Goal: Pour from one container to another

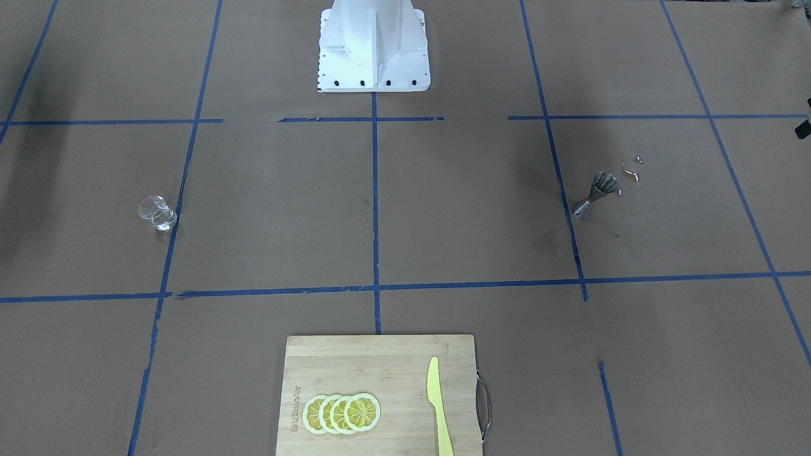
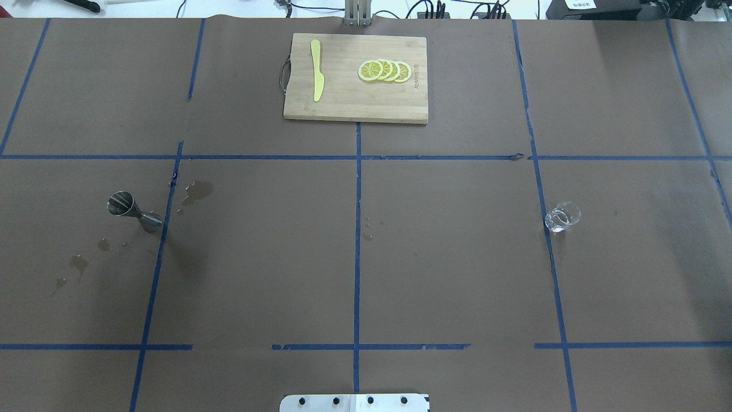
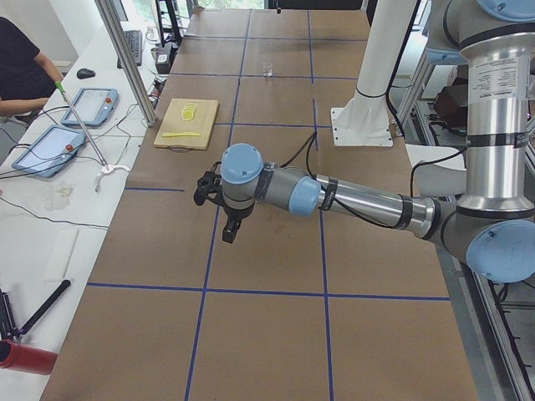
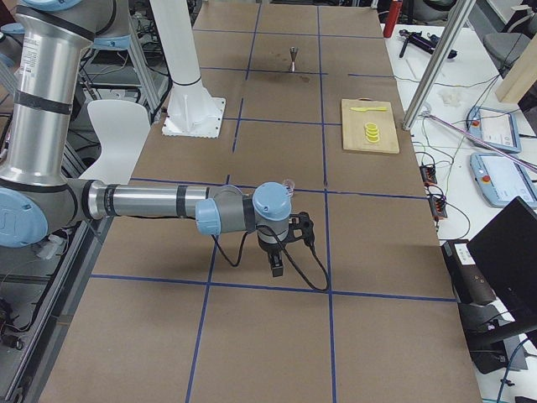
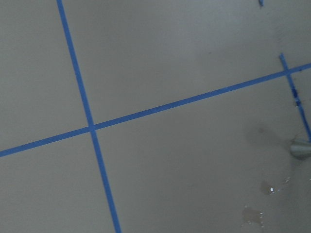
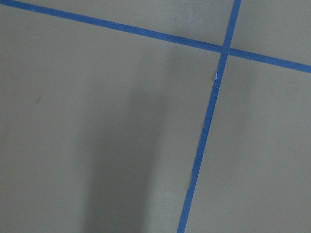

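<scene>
The clear glass measuring cup stands upright on the brown table, far out on the robot's right. The steel jigger stands upright on the robot's left; its foot shows at the left wrist view's right edge. The left gripper hangs above the table on the near arm in the exterior left view. The right gripper hangs likewise in the exterior right view. Both show only from the side, but they are open. Neither touches a container.
A bamboo cutting board at the far middle carries a yellow knife and lemon slices. Wet spots lie around the jigger. The white post stands at the middle of the table's near edge. A person sits beside tablets.
</scene>
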Robot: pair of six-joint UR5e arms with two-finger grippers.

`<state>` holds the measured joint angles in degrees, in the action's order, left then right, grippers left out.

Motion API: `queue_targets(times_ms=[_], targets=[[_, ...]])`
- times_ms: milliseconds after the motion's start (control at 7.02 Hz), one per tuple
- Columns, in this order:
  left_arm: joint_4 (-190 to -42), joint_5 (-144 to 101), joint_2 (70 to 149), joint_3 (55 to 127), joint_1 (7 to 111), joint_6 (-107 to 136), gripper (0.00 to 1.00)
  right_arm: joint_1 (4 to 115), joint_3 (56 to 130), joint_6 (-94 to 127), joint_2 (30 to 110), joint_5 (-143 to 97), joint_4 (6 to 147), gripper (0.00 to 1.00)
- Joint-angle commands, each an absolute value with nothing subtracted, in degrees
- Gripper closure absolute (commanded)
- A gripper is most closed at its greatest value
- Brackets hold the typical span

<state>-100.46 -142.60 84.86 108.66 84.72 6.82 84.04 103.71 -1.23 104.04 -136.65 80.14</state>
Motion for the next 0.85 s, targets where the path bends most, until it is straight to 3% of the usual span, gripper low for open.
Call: queue_targets(times_ms=[0, 285, 712], targets=[[-117.3, -138.5, 83.8, 109.7, 74.5, 25.2, 0.0, 83.6, 103.5, 4.4, 104.1, -137.9, 77.3, 0.0], [-128.5, -130.4, 83.6, 111.1, 65.0, 39.6, 0.0, 83.1, 103.5, 4.5, 104.0, -138.7, 76.2, 0.0], [-130.2, -100.5, 83.0, 117.0, 43.9, 56.3, 0.0, 82.2, 103.5, 4.5, 103.7, -138.6, 76.2, 0.0]])
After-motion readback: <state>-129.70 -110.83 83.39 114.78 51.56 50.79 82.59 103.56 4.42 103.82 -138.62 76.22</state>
